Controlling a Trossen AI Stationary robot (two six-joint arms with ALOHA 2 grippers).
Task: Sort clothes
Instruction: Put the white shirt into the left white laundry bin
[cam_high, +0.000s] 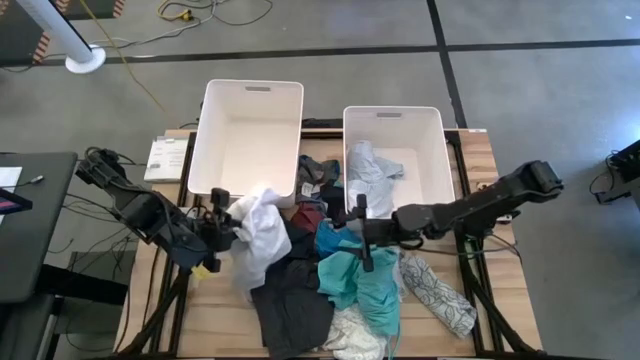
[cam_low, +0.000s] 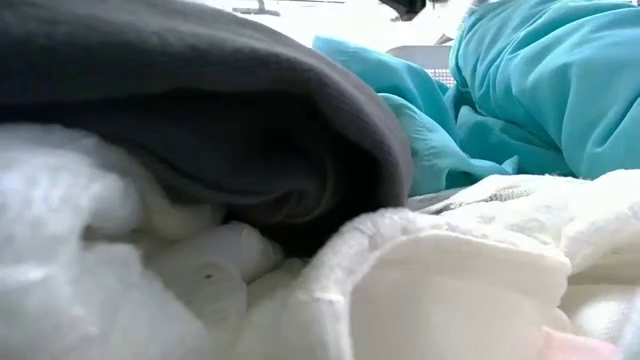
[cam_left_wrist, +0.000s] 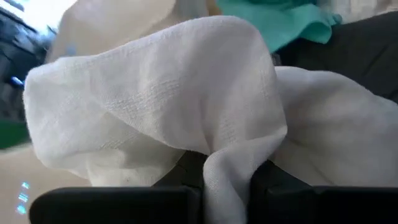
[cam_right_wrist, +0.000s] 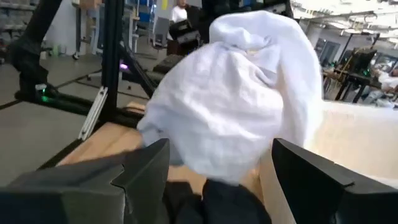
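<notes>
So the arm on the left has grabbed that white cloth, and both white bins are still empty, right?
Not quite. The left gripper does hold the white cloth, but only the left bin is empty. The high view shows a light garment already lying in the right bin.

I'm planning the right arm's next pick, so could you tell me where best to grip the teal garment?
Probably the raised bunched fold of the teal garment, taken from straight above: it lies heaped on top of the pile, directly below the open right gripper, and the fold gives the fingers fabric to pinch.
</notes>
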